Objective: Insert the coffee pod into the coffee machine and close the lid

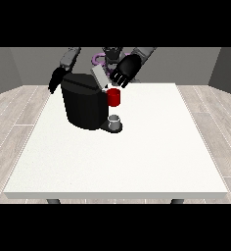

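The black coffee machine (83,104) stands on the white table (137,157) at the back left. Its grey lid (99,76) is raised and tilted. The hand at the view's right (125,69) hovers just right of the lid, its fingers relaxed and pointing down towards the lid's edge, holding nothing that I can see. A red thing at the machine (114,97) sits under the lid at the machine's front. A small grey thing (115,120) rests on the machine's base below it. The hand at the view's left (55,81) hangs open behind the machine's left side.
The table's front edge (117,194) runs near the bottom of the view. The robot's body (107,55) stands behind the machine at the table's far edge.
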